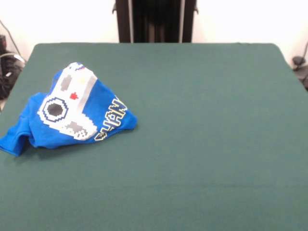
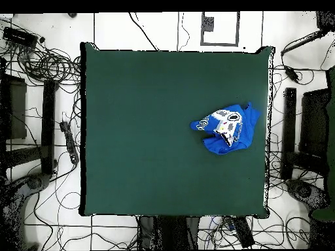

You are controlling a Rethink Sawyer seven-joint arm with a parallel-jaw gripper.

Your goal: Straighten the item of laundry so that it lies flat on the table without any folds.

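The item of laundry (image 1: 72, 111) is a bright blue T-shirt, crumpled into a bunched heap on the table (image 1: 202, 134). Its white-grey pixel controller print faces up and part of the yellow-outlined lettering shows along one folded edge. A sleeve sticks out at the front view's left edge of the table. In the overhead view the item of laundry (image 2: 226, 127) lies near the right edge of the table (image 2: 144, 131). Neither view shows the gripper.
The robot's black pedestal (image 1: 155, 20) stands behind the table's far edge. Cables and dark equipment (image 2: 39, 117) lie on the floor around the table.
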